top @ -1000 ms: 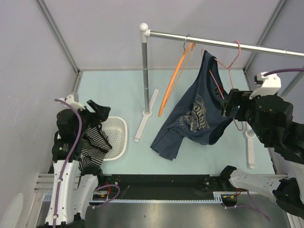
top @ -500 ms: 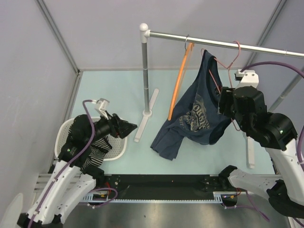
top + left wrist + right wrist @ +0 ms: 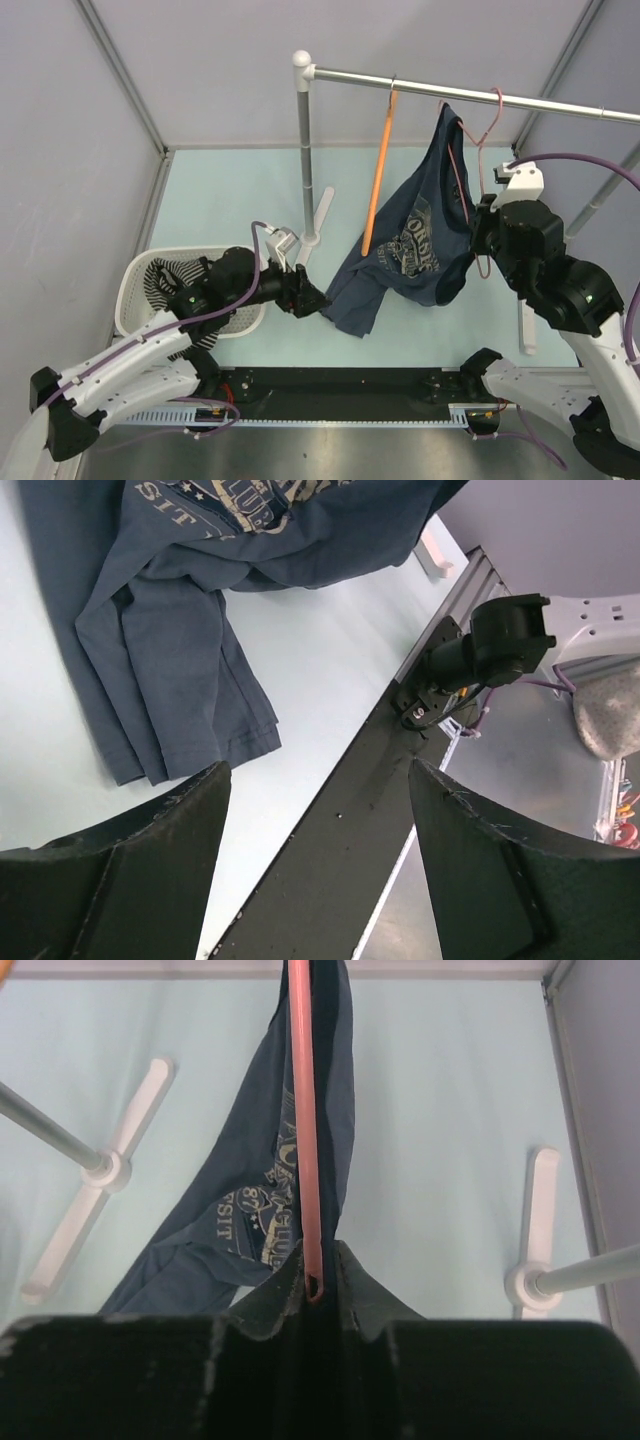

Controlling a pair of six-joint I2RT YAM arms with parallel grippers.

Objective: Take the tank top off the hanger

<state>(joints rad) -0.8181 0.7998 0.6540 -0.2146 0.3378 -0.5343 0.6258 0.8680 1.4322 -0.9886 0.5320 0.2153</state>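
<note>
Orange hanger (image 3: pixel 378 170) hangs bare on rail (image 3: pixel 450 88); striped garment lies in white basket (image 3: pixel 200 252). Left gripper (image 3: pixel 318 810), fingers apart, empty, beside navy tank top (image 3: pixel 410 245) hem. Right gripper (image 3: pixel 312 1295) clamped on pink hanger (image 3: pixel 303 1110) wire.

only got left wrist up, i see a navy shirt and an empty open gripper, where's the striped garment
Observer: The striped garment lies in the white basket on the robot's left.
Operator: orange hanger bare then
Observer: Yes, the hanger hangs bare on the rail.
Operator: what's the right arm doing
Observer: The right gripper is shut on the pink hanger carrying the navy tank top.
</note>
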